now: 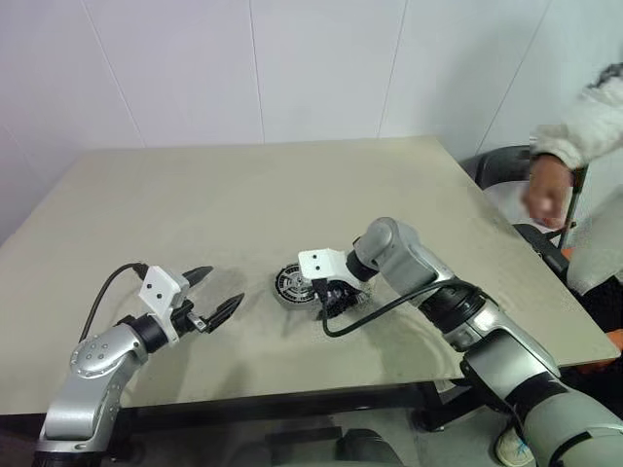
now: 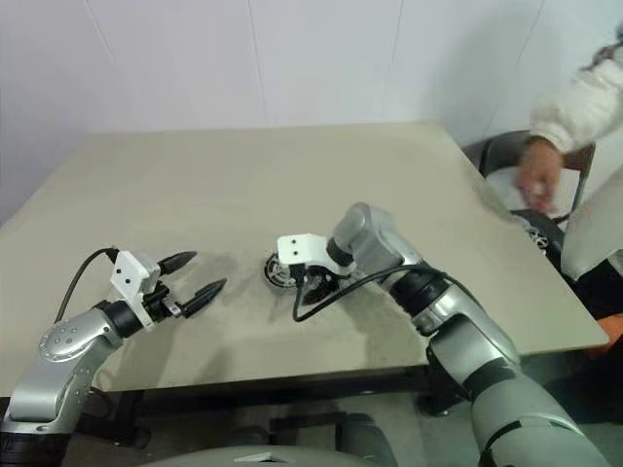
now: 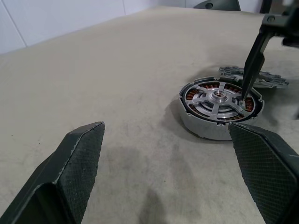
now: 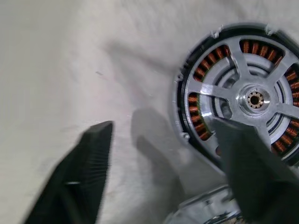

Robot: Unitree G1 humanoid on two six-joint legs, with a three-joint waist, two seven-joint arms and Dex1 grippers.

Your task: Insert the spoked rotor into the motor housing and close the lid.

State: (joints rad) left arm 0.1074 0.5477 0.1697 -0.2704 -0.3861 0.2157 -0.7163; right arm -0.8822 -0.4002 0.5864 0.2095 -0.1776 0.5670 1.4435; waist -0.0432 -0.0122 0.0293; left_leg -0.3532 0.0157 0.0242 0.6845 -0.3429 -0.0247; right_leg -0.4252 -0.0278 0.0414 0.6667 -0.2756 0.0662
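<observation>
Overhead, right gripper [image 1: 331, 297] tipped down above motor housing [image 3: 219, 108], jaws apart.

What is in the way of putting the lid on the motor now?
One finger of the open right gripper hangs just over the motor housing, where the spoked rotor already sits. The lid lies beside it on the table. Nothing else visible blocks it.

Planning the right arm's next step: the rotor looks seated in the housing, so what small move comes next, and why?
Probably shift the open right gripper off the motor housing to the lid lying flat on the table just beside it. The spoked rotor already sits inside the ring of windings, one finger hangs over it, and the housing is not yet covered.
</observation>
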